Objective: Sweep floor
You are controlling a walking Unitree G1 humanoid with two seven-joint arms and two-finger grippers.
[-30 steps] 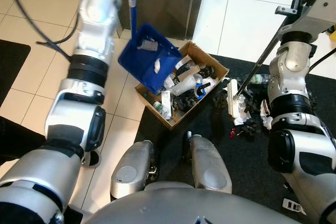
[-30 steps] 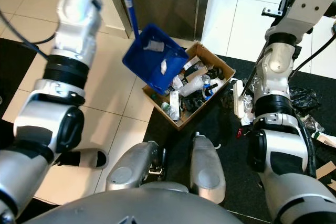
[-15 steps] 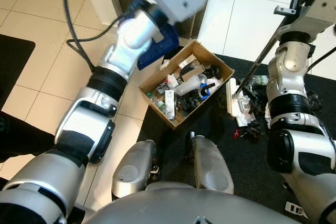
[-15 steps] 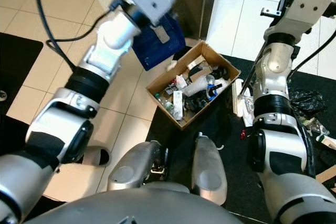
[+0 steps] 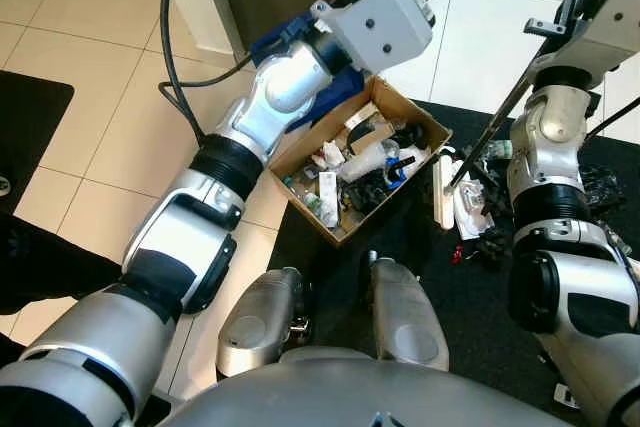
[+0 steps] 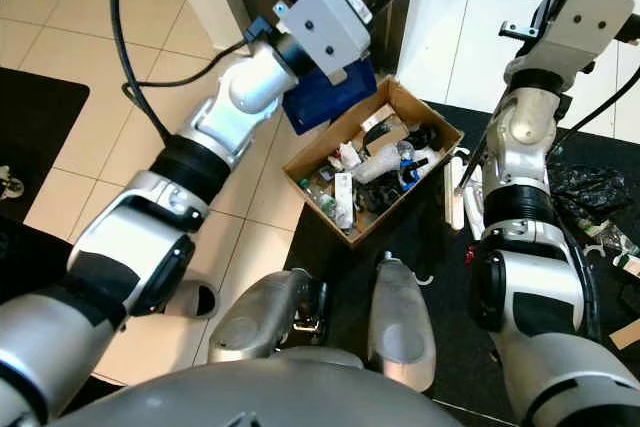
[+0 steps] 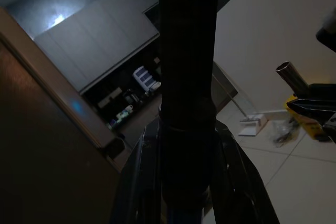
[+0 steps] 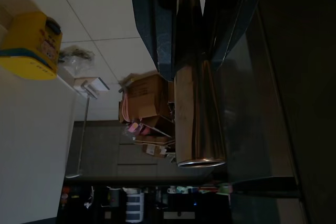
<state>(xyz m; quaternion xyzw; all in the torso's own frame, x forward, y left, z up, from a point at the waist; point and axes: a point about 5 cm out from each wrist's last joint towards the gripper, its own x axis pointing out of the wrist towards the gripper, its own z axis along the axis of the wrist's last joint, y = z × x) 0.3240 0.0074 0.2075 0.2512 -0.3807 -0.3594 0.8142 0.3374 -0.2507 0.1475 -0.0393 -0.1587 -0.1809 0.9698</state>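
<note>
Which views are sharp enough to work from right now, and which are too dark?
Left and right eye views: bright, sharp on the cardboard box and dustpan. Left wrist view: dim, the handle a dark silhouette. Right wrist view: dark, glare on the metal pole.

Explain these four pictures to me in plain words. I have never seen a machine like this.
This is a silver humanoid robot sweeping a floor. The two wide pictures come from cameras in its head, looking down past its own knees.

On the floor stands an open brown cardboard box full of swept-up rubbish, partly on the black floor mat. Loose litter lies on the mat beside a white broom head.

The left arm reaches forward over the box; its claw is shut on the dark handle of the blue plastic dustpan. That dark picture comes from a camera on the left wrist.

The other dark picture is from the right wrist: the right claw is shut on the shiny metal broom pole, which slants down to the broom head.
</note>
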